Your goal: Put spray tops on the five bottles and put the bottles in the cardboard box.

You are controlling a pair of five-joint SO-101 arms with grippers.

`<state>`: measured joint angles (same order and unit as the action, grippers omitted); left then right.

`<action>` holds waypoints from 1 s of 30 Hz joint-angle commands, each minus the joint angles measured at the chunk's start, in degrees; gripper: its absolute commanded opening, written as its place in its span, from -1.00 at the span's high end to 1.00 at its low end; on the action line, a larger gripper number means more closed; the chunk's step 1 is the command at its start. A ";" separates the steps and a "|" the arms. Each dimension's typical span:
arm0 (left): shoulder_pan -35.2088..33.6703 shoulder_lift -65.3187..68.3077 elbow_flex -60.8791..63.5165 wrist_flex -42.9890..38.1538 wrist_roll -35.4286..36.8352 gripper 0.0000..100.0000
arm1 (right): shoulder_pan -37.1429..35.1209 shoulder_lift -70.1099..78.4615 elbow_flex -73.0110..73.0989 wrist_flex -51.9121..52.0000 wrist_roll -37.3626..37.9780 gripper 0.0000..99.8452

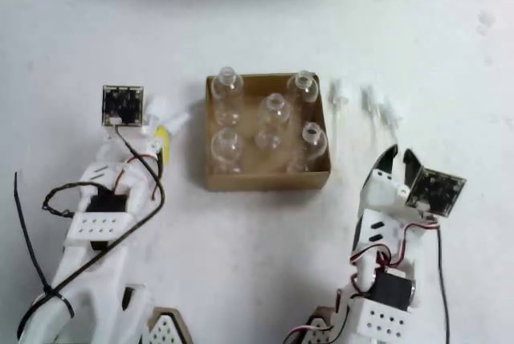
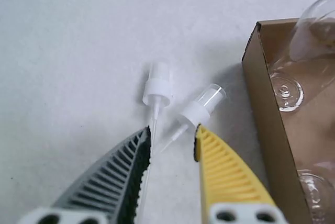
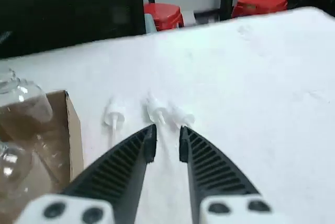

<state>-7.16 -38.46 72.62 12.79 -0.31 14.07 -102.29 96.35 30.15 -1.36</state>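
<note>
We see left gripper (image 2: 172, 141) parted, two spray tops (image 2: 157, 85) at its tips | right gripper (image 3: 166, 141) parted, three spray tops (image 3: 157, 113) just beyond

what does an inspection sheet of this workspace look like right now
surface: white table, no spills seen
job's things: cardboard box at centre, five bottles standing inside, none capped; two spray tops lying left of the box, three spray tops lying right of it
clutter: small white bit near the far right edge, too small to tell
grippers: left gripper open, tips at the two spray tops' tubes; right gripper open, just short of the three spray tops
cables: black cable looped beside the left arm; red and white wires on the right arm
surroundings: red stools beyond the table
</note>
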 commanded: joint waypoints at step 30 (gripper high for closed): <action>0.22 -65.80 23.74 15.91 0.44 0.93 | 1.19 -0.31 0.53 42.15 -0.09 0.90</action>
<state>-7.08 -103.52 96.88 30.02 -0.31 14.77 -102.20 96.35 72.09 -1.36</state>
